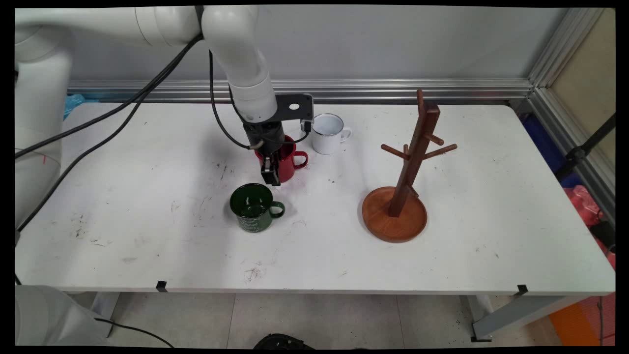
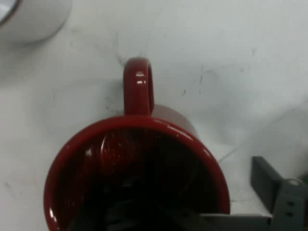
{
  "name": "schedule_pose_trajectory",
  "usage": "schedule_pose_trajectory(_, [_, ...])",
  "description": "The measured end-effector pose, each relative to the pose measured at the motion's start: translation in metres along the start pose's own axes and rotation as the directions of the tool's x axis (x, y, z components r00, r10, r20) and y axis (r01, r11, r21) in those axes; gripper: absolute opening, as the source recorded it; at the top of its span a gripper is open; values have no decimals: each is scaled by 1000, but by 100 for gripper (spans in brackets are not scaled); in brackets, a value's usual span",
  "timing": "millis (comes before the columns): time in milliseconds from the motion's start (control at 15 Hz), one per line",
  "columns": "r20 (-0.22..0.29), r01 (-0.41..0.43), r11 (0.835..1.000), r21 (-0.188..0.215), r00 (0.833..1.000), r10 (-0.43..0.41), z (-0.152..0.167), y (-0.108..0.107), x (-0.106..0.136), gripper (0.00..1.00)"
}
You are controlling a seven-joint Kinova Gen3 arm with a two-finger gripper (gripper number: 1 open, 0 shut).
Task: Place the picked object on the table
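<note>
End effector [image 1: 271, 173] at red mug [image 1: 284, 160] — one finger [image 2: 284, 199] outside its wall, gripper open, not gripping it; green mug [image 1: 254, 207] just in front, white mug [image 1: 328, 133] behind, wooden mug tree [image 1: 403, 182] right, all on tabletop [image 1: 147, 236].

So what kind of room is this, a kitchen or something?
Probably a robot lab, not a kitchen. A white robot arm with hanging cables reaches over a scuffed white table, its gripper at a red mug. A metal frame lines the bare wall.
</note>
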Motion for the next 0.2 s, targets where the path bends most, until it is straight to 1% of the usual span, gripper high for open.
schedule_pose_trajectory(200, [-14,0,1000,3,1000,0,-3,0,3,100])
